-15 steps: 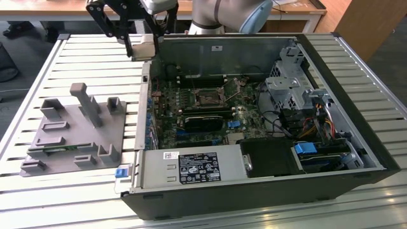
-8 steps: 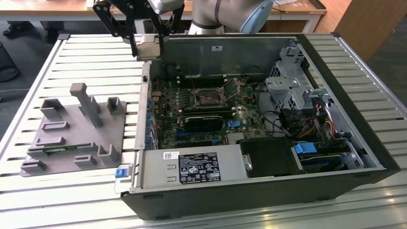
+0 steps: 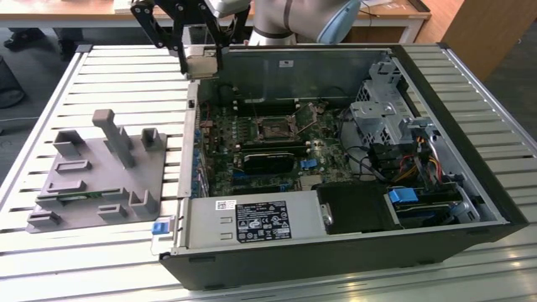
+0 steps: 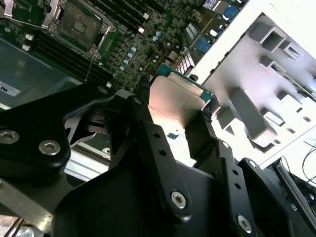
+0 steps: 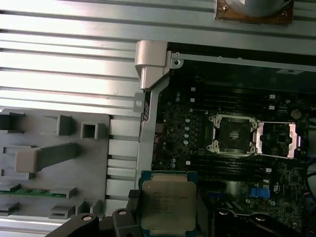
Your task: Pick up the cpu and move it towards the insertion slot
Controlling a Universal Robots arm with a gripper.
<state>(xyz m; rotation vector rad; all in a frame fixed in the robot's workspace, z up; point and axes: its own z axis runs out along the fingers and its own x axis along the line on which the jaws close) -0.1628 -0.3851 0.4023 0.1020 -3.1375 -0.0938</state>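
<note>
- The cpu (image 5: pixel 169 205) looks light, thin and stiff; likely fragile underneath, with a smooth metal top, so its opposite edges are the place to hold it.
- The claw (image 4: pixel 177 111) is clamped on the chip's two side edges in both wrist views; metal lid faces the first wrist camera.
- In the exterior view the chip hangs over the computer case's (image 3: pixel 470 94) far corner, well apart from the insertion slot (image 3: pixel 275 129); the grey fixture (image 3: pixel 92 179) sits on the worktop (image 3: pixel 126 75) beside it.
</note>
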